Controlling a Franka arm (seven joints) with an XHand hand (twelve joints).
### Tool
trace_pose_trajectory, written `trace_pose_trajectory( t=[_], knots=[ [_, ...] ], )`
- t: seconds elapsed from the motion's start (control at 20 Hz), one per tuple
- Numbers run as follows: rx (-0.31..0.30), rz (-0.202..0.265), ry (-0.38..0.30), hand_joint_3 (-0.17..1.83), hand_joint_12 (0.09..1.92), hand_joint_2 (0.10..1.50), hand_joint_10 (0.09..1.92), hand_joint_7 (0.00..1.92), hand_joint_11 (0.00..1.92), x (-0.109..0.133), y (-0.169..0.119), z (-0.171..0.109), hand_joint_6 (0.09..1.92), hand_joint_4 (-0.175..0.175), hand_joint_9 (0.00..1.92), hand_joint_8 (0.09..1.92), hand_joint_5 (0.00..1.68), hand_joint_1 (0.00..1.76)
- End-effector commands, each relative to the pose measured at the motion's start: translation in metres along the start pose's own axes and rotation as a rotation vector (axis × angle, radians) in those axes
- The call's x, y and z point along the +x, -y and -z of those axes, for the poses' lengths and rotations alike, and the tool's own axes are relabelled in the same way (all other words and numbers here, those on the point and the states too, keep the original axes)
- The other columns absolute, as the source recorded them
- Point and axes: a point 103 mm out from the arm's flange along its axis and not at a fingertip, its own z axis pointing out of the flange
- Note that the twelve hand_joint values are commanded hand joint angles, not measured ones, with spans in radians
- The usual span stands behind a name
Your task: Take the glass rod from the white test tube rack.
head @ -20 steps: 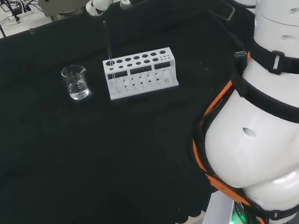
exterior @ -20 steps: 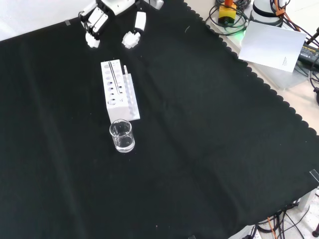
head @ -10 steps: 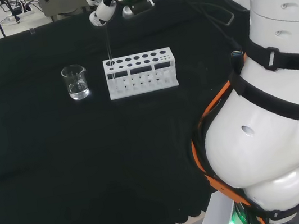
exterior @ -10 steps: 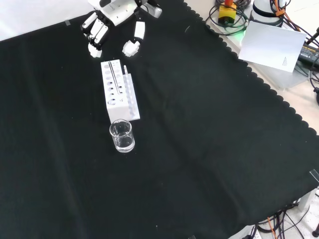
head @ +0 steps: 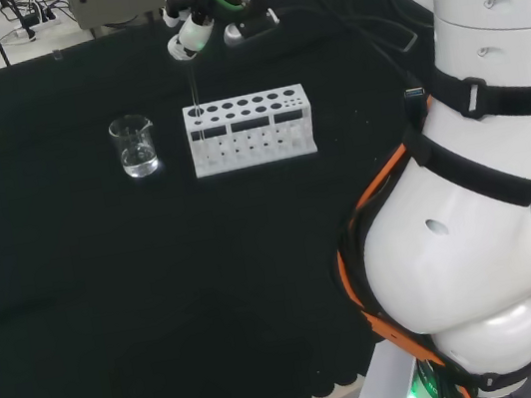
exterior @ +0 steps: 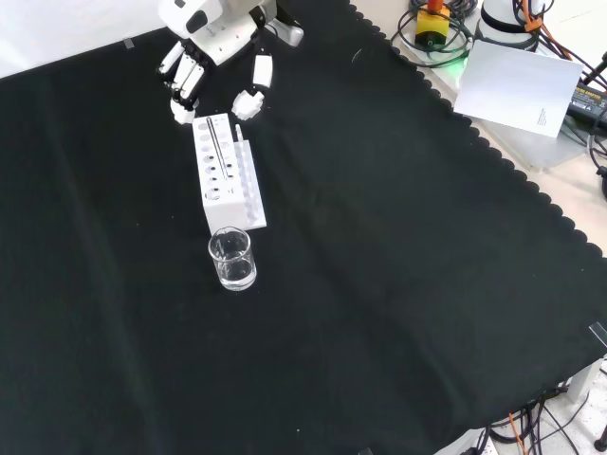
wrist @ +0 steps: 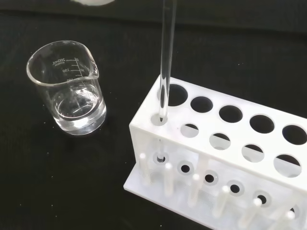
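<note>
A white test tube rack (head: 249, 129) (exterior: 226, 172) (wrist: 225, 139) lies on the black cloth. A clear glass rod (head: 192, 84) (exterior: 218, 147) (wrist: 166, 57) stands upright in the corner hole at the rack's left end in the head view. The hand (head: 191, 35) (exterior: 213, 45) hovers just above the rod's top. Its fingers (exterior: 183, 83) and thumb (exterior: 253, 92) are spread apart and relaxed, and hold nothing. In the front view the rod's top lies between them, a little below.
A glass beaker (head: 135, 146) (exterior: 232, 258) (wrist: 67, 86) stands just beyond the rack's rod end. The arm's white links (head: 482, 225) fill the head view's right. A white sheet (exterior: 517, 90) and cables lie off the cloth's scalloped edge.
The hand has moved down and closer to the rack's rod end, its fingers still spread. Rod, rack and beaker have not moved.
</note>
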Motion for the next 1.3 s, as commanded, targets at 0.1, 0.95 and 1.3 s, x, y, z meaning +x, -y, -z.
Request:
trace_pose_trajectory(
  t=[0.1, 0.95, 1.3],
  knots=[
    [0.017, 0.009, 0.004, 0.64, 1.41, 0.82, 0.87, 0.63, 0.33, -0.002, -0.007, -0.011, 0.29, -0.175, 0.76, 0.95, 0.41, 0.74],
    [0.039, 0.017, 0.01, 0.64, 1.41, 0.83, 1.01, 1.01, 0.69, -0.014, -0.029, -0.019, 0.59, -0.175, 1.12, 1.08, 0.44, 0.79],
    [0.032, 0.021, 0.031, 0.64, 1.42, 0.83, 1.04, 1.07, 0.76, -0.013, -0.031, -0.022, 0.69, -0.175, 1.18, 1.11, 0.56, 0.8]
  ],
)
